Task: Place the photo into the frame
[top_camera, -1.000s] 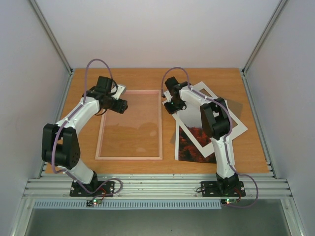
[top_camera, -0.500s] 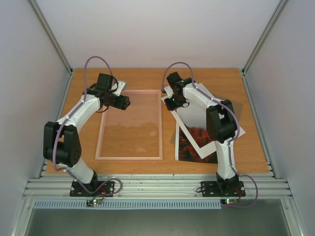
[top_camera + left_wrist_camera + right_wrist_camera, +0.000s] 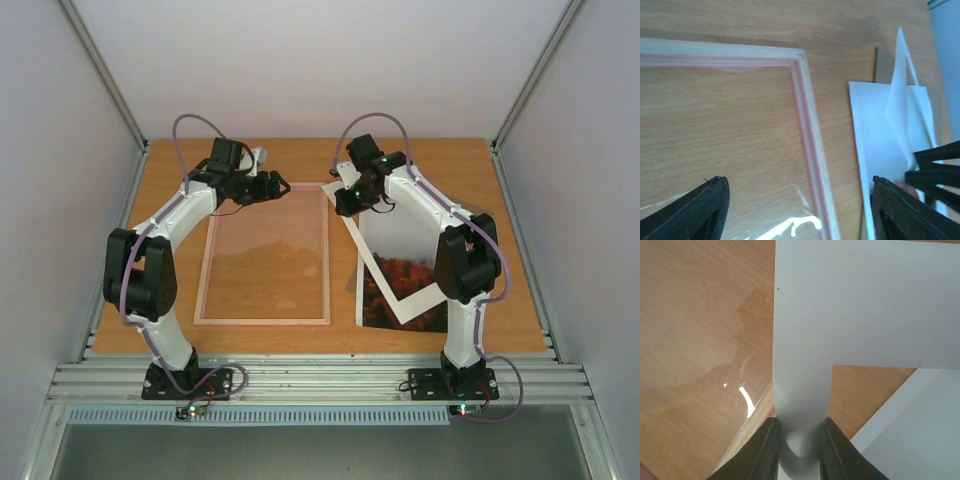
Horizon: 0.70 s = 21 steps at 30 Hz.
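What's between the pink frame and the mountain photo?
Top view: a bare strip of table between frame and photo; the white mat crosses its far end.

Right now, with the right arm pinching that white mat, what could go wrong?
The right jaws pinch the mat at one spot and it curls upward; it may crease or slip. It overlaps the photo, so lifting could drag the print. Swung left, it might hit the left jaws over the frame.

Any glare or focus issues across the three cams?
Left wrist: bright glare streak on the frame pane at the bottom edge, left fingers soft. Right wrist: small glint on the pane, right fingers blurred around the white mat. Top: even light, faint pane reflections.
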### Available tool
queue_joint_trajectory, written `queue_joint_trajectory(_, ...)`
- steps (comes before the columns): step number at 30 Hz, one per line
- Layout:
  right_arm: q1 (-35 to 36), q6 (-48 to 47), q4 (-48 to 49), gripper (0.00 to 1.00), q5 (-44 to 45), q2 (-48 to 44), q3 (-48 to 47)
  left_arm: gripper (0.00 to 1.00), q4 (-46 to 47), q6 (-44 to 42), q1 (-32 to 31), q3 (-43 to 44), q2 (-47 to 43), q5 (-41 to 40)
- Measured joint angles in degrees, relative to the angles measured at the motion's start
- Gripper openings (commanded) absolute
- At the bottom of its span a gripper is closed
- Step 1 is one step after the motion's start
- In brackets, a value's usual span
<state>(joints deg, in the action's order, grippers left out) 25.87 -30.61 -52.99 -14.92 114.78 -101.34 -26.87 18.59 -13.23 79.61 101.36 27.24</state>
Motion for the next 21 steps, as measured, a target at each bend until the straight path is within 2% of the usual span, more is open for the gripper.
queue_joint_trajectory(12,0.0,2.3,1.0,0.23,-2.6,-1.9,2.6,0.77,7.9,13.6,-5.3,2.5,6.7,3.3)
queue_joint_trajectory(21,0.4,2.8,1.1,0.23,-3.2,-2.6,3.0,0.69,13.0,20.7,-9.0,4.7,11.6,4.6)
